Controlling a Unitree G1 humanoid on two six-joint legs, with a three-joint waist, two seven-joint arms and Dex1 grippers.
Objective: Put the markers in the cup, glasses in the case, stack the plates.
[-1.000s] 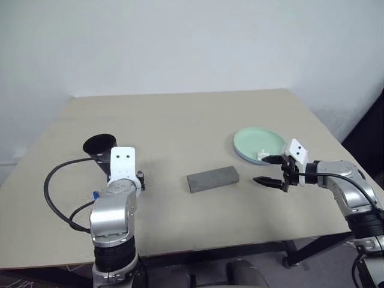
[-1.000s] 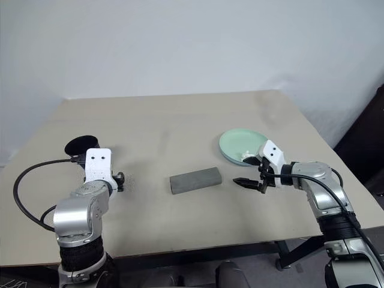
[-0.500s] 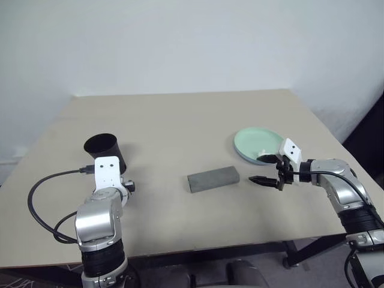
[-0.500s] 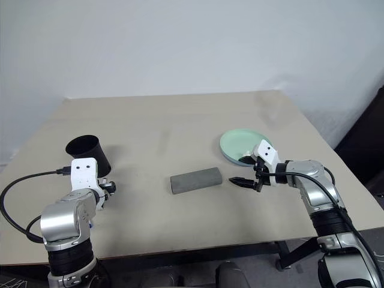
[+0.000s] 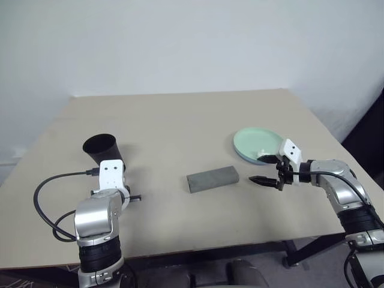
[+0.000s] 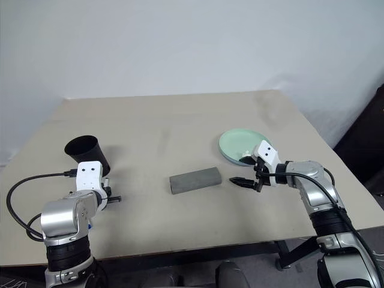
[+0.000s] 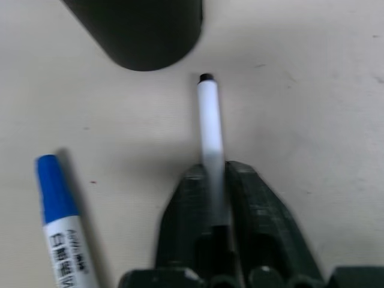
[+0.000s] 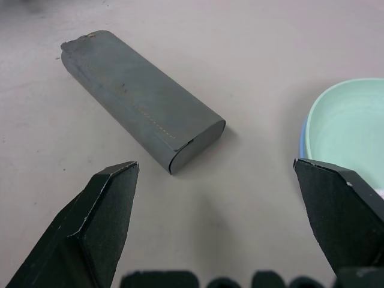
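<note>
My left gripper (image 7: 215, 174) is shut on a white marker (image 7: 210, 120), which lies on the table and points at the foot of the black cup (image 7: 138, 30). A blue-capped marker (image 7: 57, 204) lies beside the gripper. The cup (image 5: 101, 147) stands upright at the table's left. My right gripper (image 5: 263, 170) is open, hovering between the shut grey case (image 5: 213, 179) and the plates. The mint green plate (image 5: 258, 143) rests on the light blue one, whose rim (image 8: 304, 135) peeks out beneath. The glasses are out of view.
A small white crumpled scrap (image 5: 262, 155) lies on the green plate's near side. A black cable (image 5: 45, 198) loops off my left wrist. The tan table (image 5: 180, 126) ends close to both arms, with a white wall behind.
My left gripper sank to the left and closed on the white marker, so more of the cup now shows. The right gripper stayed open and in place.
</note>
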